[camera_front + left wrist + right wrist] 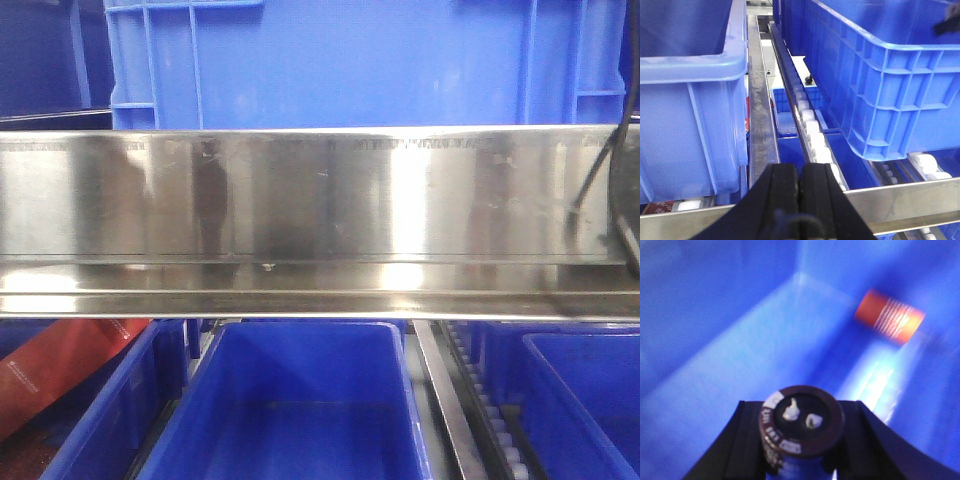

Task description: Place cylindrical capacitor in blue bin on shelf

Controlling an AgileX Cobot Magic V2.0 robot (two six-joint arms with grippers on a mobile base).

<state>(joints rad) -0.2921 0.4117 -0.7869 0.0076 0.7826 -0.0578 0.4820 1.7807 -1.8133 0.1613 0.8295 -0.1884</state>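
Between the fingers of our right hand [802, 460] sits the capacitor [801, 422], clamped by its sides with its long axis pointing out along the hand, so the right wrist view looks onto its dark end cap and two pale terminals. Beyond it we see only blue bin [730, 345] walls and floor, blurred, so we judge the hand is already inside or just over the bin, with the floor lying ahead of the capacitor's tip. An orange cylinder [890, 317] lies on its side deeper in the bin, well apart from ours. Our left hand [799, 192] is closed with its fingers pressed together and nothing between them, hanging over the shelf [900, 200] rail between two bins; it takes no part here. From the front view we cannot see either hand, only the steel rail, bins above and below it, and a dark cable at the right edge. What the coming move turns on, we judge, is simply opening the right fingers with the capacitor clear of the wall.
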